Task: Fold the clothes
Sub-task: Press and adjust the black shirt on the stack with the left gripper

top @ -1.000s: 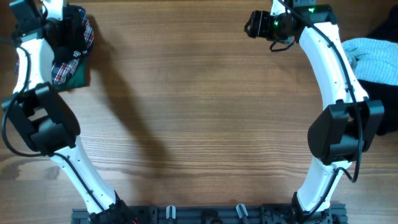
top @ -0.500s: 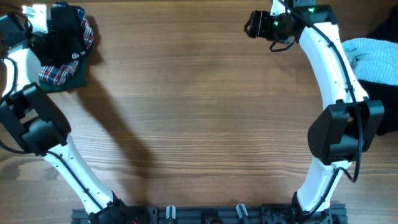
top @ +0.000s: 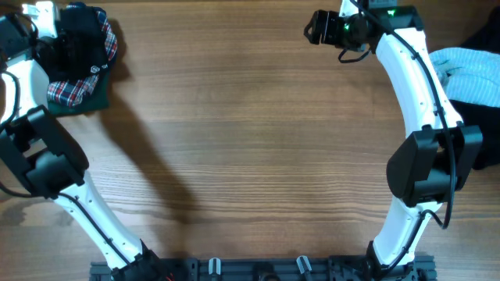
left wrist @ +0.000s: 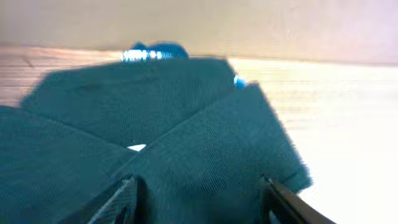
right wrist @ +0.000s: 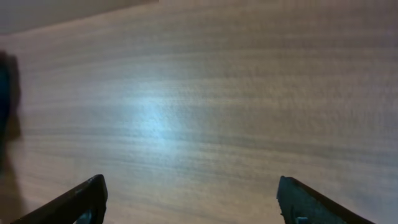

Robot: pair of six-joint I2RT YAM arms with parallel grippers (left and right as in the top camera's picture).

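A stack of folded clothes lies at the table's far left corner: a plaid piece (top: 69, 88), a green one (top: 99, 98) under it and a black one with a small white logo (top: 95, 56) on top. My left gripper (top: 72, 40) hangs over this stack and is hard to tell from the black cloth. In the left wrist view, dark green fabric (left wrist: 186, 124) fills the lower left and middle of the frame, and the left gripper (left wrist: 199, 202) stands open over it, fingers apart. My right gripper (top: 312, 30) is open above bare wood (right wrist: 199, 112) near the far edge, nothing between its fingers (right wrist: 81, 199).
A light blue garment (top: 469, 69) and a dark one (top: 486, 129) lie at the right edge, behind the right arm. A small blue object (left wrist: 152, 52) shows beyond the green fabric. The wooden table (top: 250, 156) stretches between both arms.
The left arm swung outward to the left at the stack and its jaws spread wider. The right gripper opened slightly more and stayed in place.
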